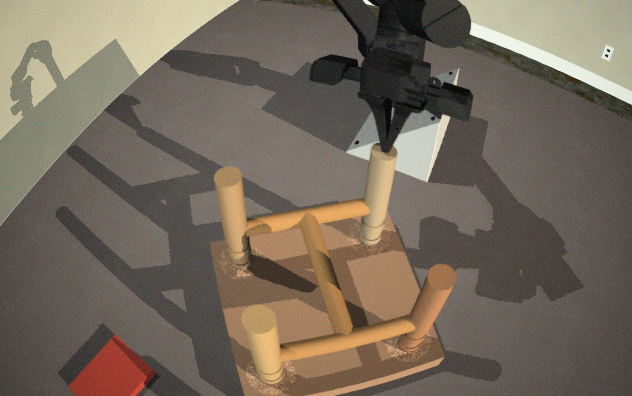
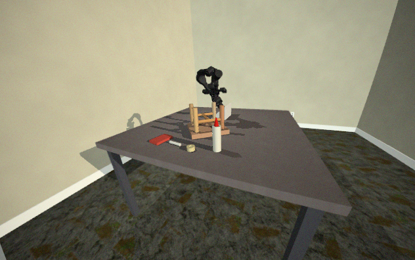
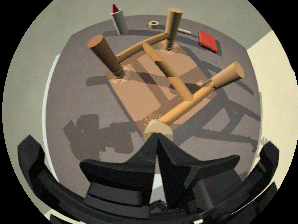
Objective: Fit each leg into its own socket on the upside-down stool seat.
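The seat [image 1: 385, 280] [image 2: 210, 135] [image 3: 131, 102] lies flat, upside down. A pale leg [image 1: 380, 185] [image 3: 158, 131] stands at its back right corner in the top view. My gripper [image 1: 386, 149] [image 3: 156, 136] is shut and empty, its tips at this leg's top end, seemingly touching. The back left leg [image 1: 232, 215] [image 3: 227, 77], front left leg [image 1: 265, 345] [image 3: 173, 27] and reddish front right leg [image 1: 425, 310] [image 3: 106, 57] stand at the other corners. Grooved rings show near the leg bottoms; whether every shoulder touches the seat cannot be told.
Rails [image 1: 325, 270] [image 3: 167, 72] join the legs in an H. A white block [image 1: 412, 150] stands behind the pale leg. A red block [image 1: 112, 367] [image 2: 160, 139] [image 3: 207, 41], a white stick [image 2: 175, 143], a tape roll [image 2: 190, 148] and a red-tipped bottle [image 2: 217, 139] [image 3: 118, 22] lie or stand in front of the stool.
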